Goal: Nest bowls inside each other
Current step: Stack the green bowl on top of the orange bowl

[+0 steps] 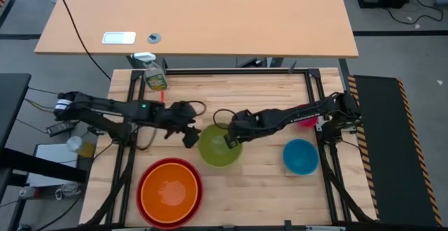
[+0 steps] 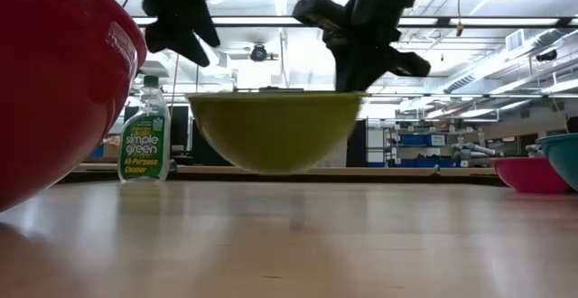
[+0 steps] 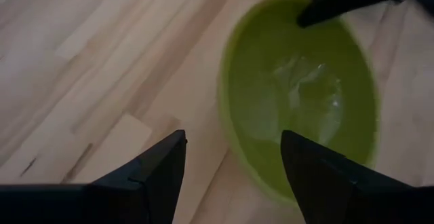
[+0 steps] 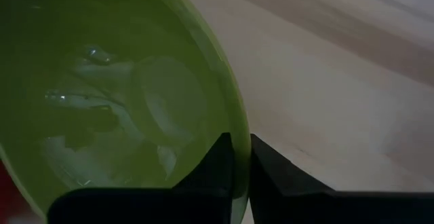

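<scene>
High view shows the right pincer (image 1: 229, 142) clamped on the rim of the lime green bowl (image 1: 218, 147), at the bowl's side toward the right arm, near the middle of the counter (image 1: 266, 189). From the low view, that bowl (image 2: 275, 131) hangs clear of the wood, its rim about level, with the right arm's dark fingers coming down onto the rim from above. The right wrist view confirms the hold: one finger sits inside the bowl's wall and the other outside, with the green rim (image 4: 239, 132) pinched between them.

The left pincer (image 1: 187, 134) hovers just beside the opposite edge of the same bowl, its fingers (image 3: 152, 176) spread wide and holding nothing; in the left wrist view the bowl (image 3: 298, 95) lies ahead of them over the bare planks.

The orange bowl (image 1: 168, 191) already sits inside the red bowl (image 1: 145, 178) at the near left part of the counter, toward the left arm's side. The blue bowl (image 1: 301, 156) stands by itself on the right side, well apart from the green one. The magenta pink bowl (image 1: 313, 122) shows only as a sliver behind the right arm, near the counter's right edge; the low view shows it resting on the wood beside the blue one. A spray bottle (image 1: 154, 73) stands at the far left corner of the counter.
</scene>
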Available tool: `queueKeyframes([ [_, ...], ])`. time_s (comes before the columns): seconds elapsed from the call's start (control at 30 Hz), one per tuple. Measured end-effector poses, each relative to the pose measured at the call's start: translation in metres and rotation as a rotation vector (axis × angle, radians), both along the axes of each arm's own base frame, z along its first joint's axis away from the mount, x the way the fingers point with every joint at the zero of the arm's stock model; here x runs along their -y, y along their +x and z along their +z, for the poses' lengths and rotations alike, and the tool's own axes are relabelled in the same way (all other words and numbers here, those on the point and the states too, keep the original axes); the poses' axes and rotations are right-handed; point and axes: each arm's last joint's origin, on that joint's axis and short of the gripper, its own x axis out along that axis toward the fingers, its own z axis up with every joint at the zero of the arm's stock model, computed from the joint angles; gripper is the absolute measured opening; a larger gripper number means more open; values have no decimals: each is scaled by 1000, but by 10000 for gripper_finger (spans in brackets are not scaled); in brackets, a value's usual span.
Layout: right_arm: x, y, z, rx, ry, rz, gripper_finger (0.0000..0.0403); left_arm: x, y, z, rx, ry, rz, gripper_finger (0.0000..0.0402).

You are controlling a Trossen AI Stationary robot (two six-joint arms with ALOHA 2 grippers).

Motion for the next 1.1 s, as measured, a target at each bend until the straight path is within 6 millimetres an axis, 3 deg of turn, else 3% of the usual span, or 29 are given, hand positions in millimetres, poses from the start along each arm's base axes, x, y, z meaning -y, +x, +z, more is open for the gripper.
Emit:
queueKeyframes([
  [0.2, 7, 6, 3, 65, -26, -22, 30, -7, 26, -10, -88, -45, -15, 244],
  [0.37, 9, 9, 4, 95, -42, -33, 33, -16, 31, -25, -205, -63, 11, 232],
  [0.57, 9, 12, 5, 126, -28, -31, 36, -23, 31, -28, -223, -84, 63, 162],
  [0.83, 9, 14, 6, 164, 7, -105, 42, -32, 31, -29, -217, -87, 123, 18],
  [1.1, 16, 12, 16, 190, -50, -21, 126, -38, 28, -29, -232, -123, 135, 15],
])
